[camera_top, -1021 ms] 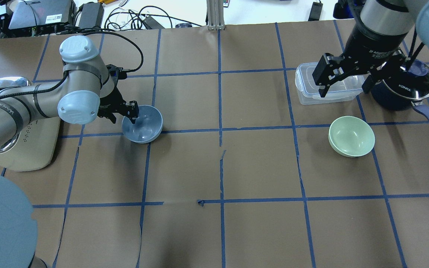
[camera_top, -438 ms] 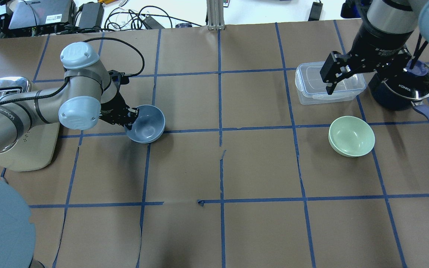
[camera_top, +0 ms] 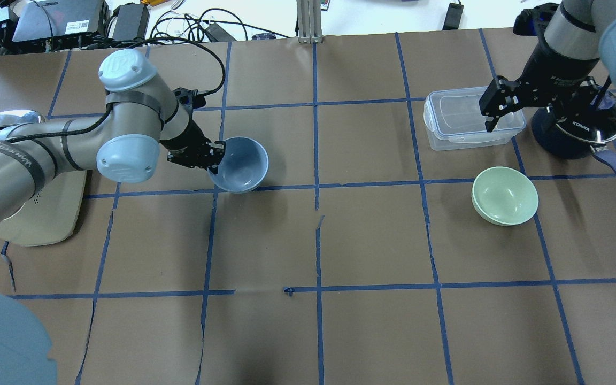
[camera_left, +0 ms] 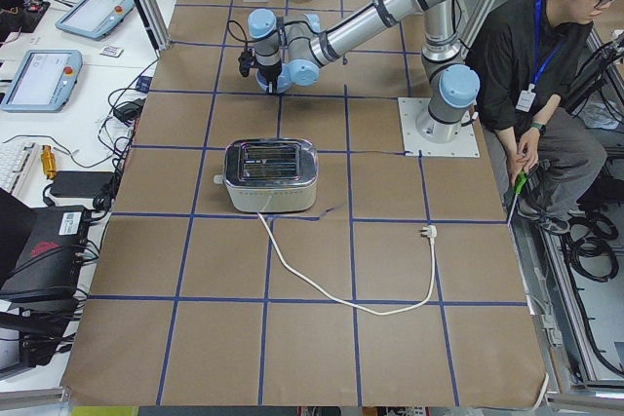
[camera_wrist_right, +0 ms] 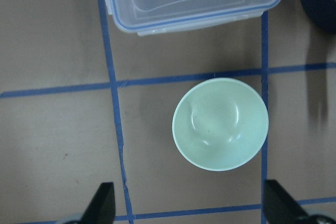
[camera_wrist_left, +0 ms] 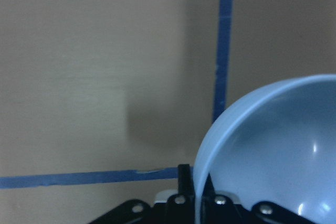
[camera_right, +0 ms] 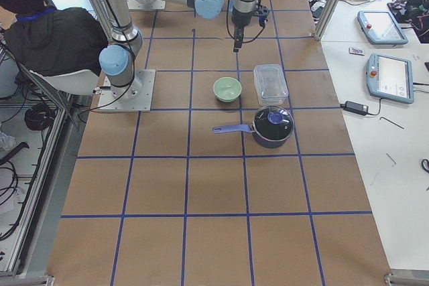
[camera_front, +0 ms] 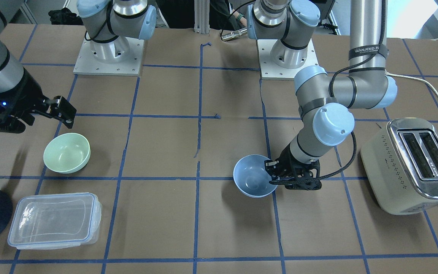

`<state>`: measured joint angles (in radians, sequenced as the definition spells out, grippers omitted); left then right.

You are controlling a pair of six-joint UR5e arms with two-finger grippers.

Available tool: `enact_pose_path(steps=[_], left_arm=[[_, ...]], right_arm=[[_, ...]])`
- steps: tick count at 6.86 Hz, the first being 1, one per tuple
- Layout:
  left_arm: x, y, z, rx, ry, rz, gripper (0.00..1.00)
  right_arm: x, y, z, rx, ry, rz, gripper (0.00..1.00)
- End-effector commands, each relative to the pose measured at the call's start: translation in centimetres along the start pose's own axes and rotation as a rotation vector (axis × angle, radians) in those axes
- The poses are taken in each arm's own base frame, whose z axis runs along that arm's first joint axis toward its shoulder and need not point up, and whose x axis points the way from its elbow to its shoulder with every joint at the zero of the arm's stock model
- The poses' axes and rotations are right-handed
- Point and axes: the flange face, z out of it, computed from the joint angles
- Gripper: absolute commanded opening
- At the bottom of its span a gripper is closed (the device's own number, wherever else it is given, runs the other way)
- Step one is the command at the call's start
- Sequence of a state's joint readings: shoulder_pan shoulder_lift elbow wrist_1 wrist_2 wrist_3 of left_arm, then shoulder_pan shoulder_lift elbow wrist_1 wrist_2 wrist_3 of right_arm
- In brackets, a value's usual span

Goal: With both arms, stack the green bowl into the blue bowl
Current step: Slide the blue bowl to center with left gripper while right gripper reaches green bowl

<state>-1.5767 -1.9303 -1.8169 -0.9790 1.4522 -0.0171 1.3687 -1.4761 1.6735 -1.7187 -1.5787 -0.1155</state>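
Note:
The blue bowl [camera_top: 241, 164] is tilted and held by its rim in my left gripper [camera_top: 216, 155], left of the table's middle. In the front-facing view the blue bowl [camera_front: 252, 180] hangs from the gripper [camera_front: 273, 173] just above the paper. The left wrist view shows the bowl's rim [camera_wrist_left: 210, 145] pinched between the jaws. The green bowl [camera_top: 505, 195] sits upright on the table at the right. My right gripper [camera_top: 524, 120] is open and empty, high above and behind it. The right wrist view looks down on the green bowl [camera_wrist_right: 220, 124] between the spread fingertips [camera_wrist_right: 103, 203].
A clear lidded container [camera_top: 463, 120] and a dark navy pot with a glass lid [camera_top: 580, 125] stand behind the green bowl. A toaster [camera_front: 413, 163] stands on the robot's left, its cord trailing off. A seated operator [camera_left: 546, 65] is beside the robot's base.
My left gripper has carried the blue bowl to the right and slightly away from the robot. My right gripper has drawn back toward the far right, still open.

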Motion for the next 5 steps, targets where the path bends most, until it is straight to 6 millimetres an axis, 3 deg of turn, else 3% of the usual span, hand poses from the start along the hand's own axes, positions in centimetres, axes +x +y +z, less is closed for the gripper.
enact_pose_path(steps=[1, 2, 3, 5], left_arm=[[11.3, 3.1, 0.3, 0.008, 0.008, -0.080, 0.00], [14.5, 4.4, 1.3, 0.011, 0.012, -0.144, 0.00], [16.6, 5.2, 1.3, 0.042, 0.024, -0.128, 0.00], [17.2, 5.1, 3.2, 0.036, 0.023, -0.139, 0.00]], right_arm=[[0.7, 0.1, 6.4, 0.074, 0.003, 0.024, 1.00], [0.5, 1.0, 8.5, 0.046, -0.003, 0.019, 1.00], [0.4, 0.2, 10.2, 0.089, 0.000, 0.021, 1.00], [0.5, 0.0, 13.2, 0.056, -0.002, 0.019, 1.00]])
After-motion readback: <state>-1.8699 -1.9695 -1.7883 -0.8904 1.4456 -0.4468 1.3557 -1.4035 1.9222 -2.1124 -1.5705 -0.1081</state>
